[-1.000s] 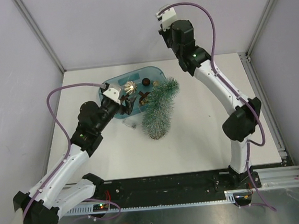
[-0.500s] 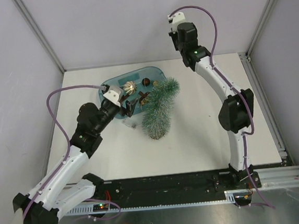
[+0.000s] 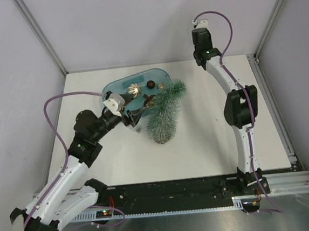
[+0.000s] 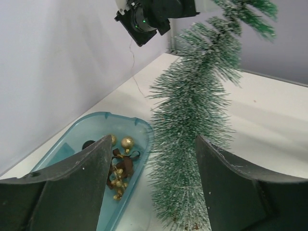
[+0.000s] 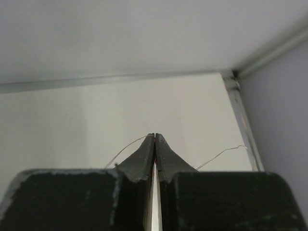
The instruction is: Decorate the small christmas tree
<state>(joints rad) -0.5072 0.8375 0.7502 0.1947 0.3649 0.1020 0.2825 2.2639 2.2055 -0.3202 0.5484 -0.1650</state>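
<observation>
So the small christmas tree [image 3: 165, 112] is standing upright on the table [image 3: 211, 143], tip bent over, right up against the blue tub [image 3: 110, 88]. There are gold baubles [image 4: 127, 142] sitting in the tub.

The right end effector [image 5: 155, 136] is pinched fully closed on a thin wire [image 5: 126, 147] and held up high near the back wall. From the left wrist view the wire drops down toward the tree, but I can't tell if it's actually caught in the needles. The left end effector [image 3: 134, 116] is wide open with nothing in it, hovering at the tub's near edge just beside the tree.

My guess is this is the wire-stringing bit. I'd have the left one pin the tree low on its body first. Then bring the right one down slowly, with only light tension. That wire is super fine and could slip out or drag the tree. Also watch the tub rim.
</observation>
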